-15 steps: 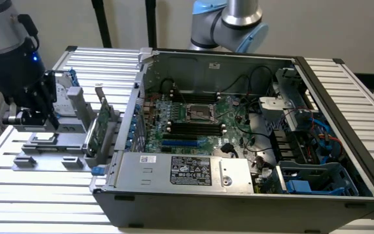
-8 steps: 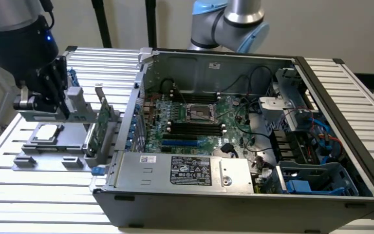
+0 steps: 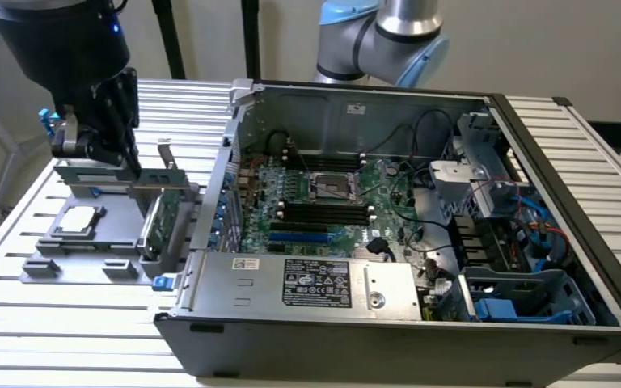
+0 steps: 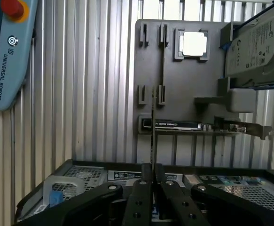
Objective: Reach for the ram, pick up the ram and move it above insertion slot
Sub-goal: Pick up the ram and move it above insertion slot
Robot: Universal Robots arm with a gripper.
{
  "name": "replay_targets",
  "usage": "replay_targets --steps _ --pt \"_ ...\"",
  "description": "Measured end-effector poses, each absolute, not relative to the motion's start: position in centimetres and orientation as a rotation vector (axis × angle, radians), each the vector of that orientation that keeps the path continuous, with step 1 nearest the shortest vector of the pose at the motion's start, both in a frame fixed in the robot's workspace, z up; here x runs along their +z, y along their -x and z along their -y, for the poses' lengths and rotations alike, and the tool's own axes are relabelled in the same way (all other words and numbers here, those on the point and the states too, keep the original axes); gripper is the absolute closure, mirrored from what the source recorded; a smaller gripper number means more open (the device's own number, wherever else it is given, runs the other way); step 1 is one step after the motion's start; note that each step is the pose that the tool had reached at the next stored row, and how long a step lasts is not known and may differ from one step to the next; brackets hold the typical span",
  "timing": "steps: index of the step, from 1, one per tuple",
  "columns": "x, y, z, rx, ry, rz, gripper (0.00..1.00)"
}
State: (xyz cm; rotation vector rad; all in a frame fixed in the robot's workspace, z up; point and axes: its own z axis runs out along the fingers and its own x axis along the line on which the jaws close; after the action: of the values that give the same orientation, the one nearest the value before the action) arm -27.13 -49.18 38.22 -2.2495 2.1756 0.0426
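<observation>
The end effector [image 4: 152,181] is clamped nearly shut on the ram [image 4: 152,127], held edge-on above the grey parts tray [image 3: 73,259]. That tray sits at nine o'clock of the open computer case [image 3: 419,242] on a ribbed metal desk [image 3: 30,323], a pale wall behind.

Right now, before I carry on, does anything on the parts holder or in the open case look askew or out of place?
Nothing stands out. The gripper is shut on the thin green ram stick, held edge-on and straight above the grey parts tray. The silver processor, hard drive and bracketed expansion card sit squarely in their holders.
</observation>
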Motion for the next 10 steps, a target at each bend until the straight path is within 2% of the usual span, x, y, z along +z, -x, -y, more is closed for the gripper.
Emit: replay_targets --steps 10 --pt "39.2 22.6 49.2 0.061 2.240 -2.167 0.87"
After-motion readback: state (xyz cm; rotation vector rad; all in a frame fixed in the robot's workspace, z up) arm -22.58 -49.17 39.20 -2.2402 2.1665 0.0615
